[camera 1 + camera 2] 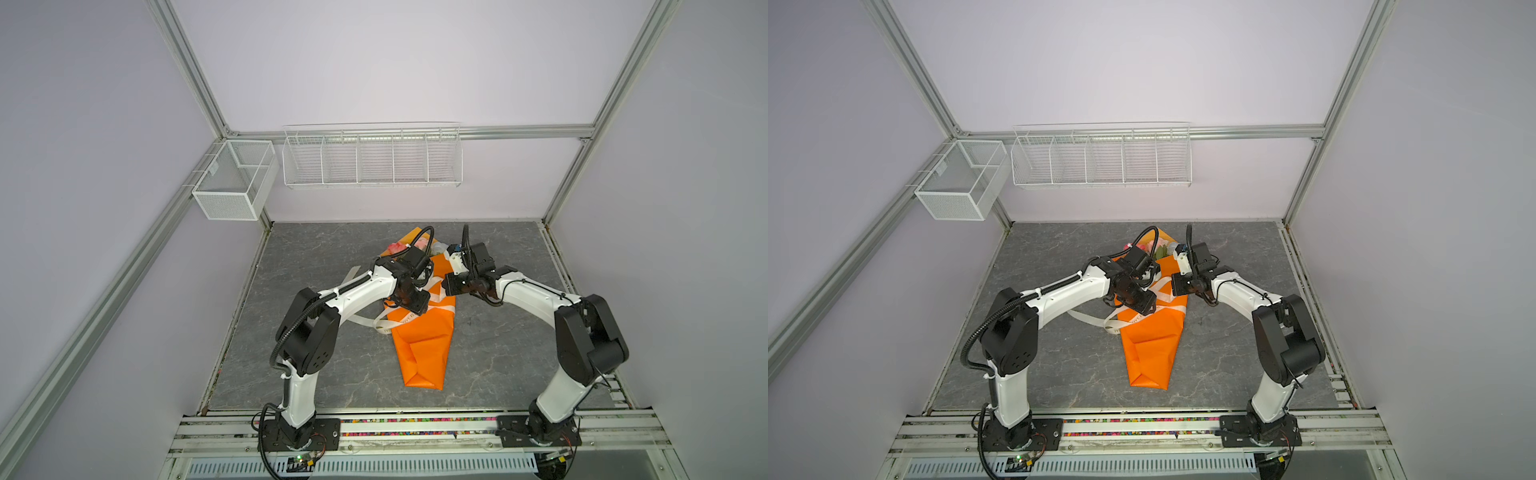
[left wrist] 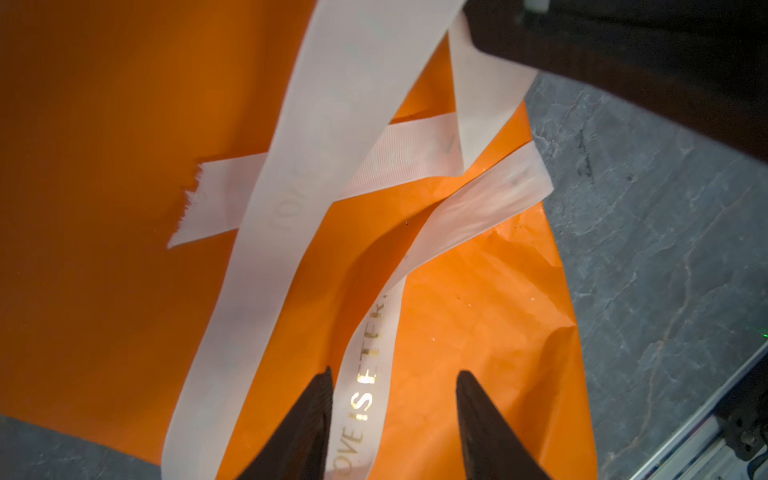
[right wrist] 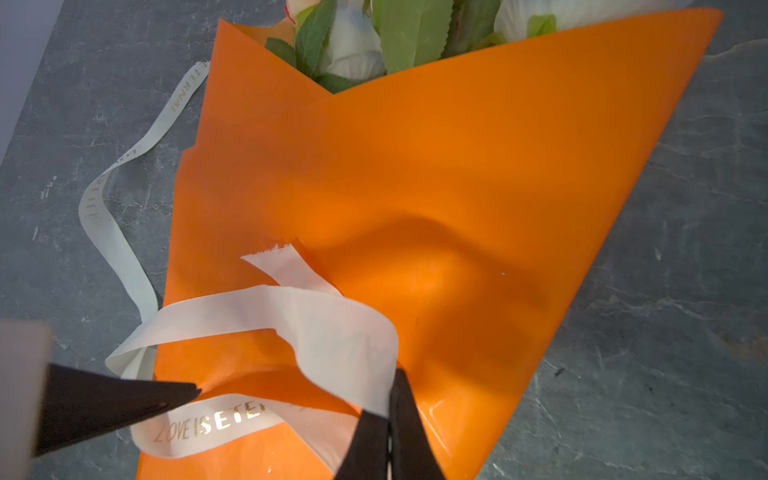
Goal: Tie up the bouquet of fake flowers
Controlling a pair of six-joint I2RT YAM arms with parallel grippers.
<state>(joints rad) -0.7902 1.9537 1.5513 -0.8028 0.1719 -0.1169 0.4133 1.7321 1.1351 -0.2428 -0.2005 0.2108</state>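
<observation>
The bouquet (image 1: 424,345) (image 1: 1150,349) lies on the grey table, a long cone of orange paper with its narrow end toward the arms' bases. The fake flowers (image 1: 397,248) (image 3: 357,50), white and pink roses with green leaves, stick out of its far end. A cream printed ribbon (image 2: 291,208) (image 3: 332,324) crosses the cone in loose loops. My left gripper (image 2: 395,374) (image 1: 417,305) hangs open over the cone, with a ribbon strand running along one finger. My right gripper (image 3: 392,374) (image 1: 445,286) is shut on a ribbon loop above the paper.
A loose ribbon tail (image 3: 108,224) trails onto the grey stone table (image 1: 311,257) beside the cone. A white wire shelf (image 1: 372,158) and a mesh basket (image 1: 235,178) hang on the back walls. The left finger (image 3: 124,403) shows in the right wrist view.
</observation>
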